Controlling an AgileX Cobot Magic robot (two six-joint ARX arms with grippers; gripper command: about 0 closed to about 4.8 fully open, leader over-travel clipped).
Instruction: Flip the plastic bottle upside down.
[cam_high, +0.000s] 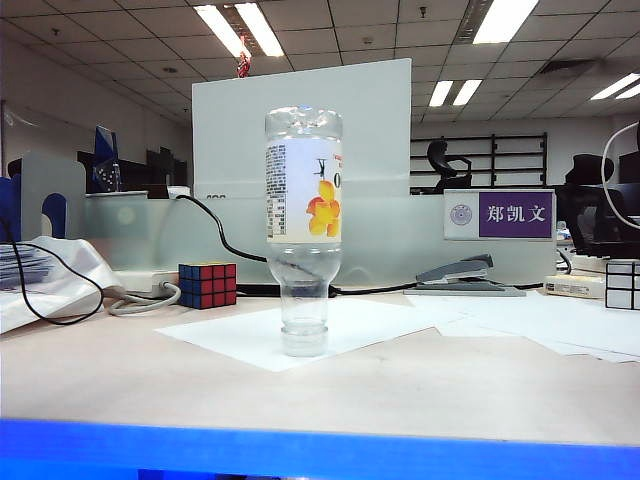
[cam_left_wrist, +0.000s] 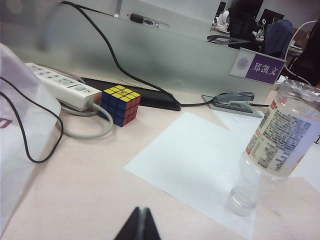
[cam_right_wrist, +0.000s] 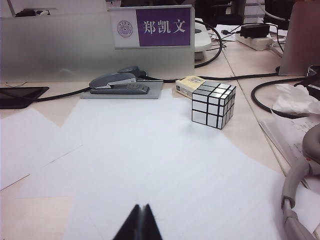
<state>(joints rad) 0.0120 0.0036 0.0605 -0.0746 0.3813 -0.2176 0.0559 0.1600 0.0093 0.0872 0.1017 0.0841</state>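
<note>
In the exterior view the plastic bottle (cam_high: 304, 228) stood upside down on its cap, upright, on a white sheet of paper (cam_high: 250, 335) near the middle of the table (cam_high: 300, 390); neither gripper showed in this view. A coloured puzzle cube (cam_high: 208, 285) sat behind and to the left of the bottle, toward the table's back edge, and a grey stapler (cam_high: 462, 275) lay behind and to its right, below a purple name plate (cam_high: 514, 214). In the left wrist view the left gripper (cam_left_wrist: 140, 225) had its jaws pressed together with nothing between them, hovering over bare table beside the sheet's near edge. The bottle (cam_left_wrist: 280, 145) stood well apart from those jaws, off to one side on the paper, untouched. The cube (cam_left_wrist: 120, 104) rested next to a white power strip (cam_left_wrist: 60, 90). In the right wrist view the right gripper (cam_right_wrist: 140, 222) was likewise closed and empty, above white paper (cam_right_wrist: 150, 165). The bottle was out of this view; a silver mirror cube (cam_right_wrist: 214, 105) and the stapler (cam_right_wrist: 120, 83) lay farther off.
</note>
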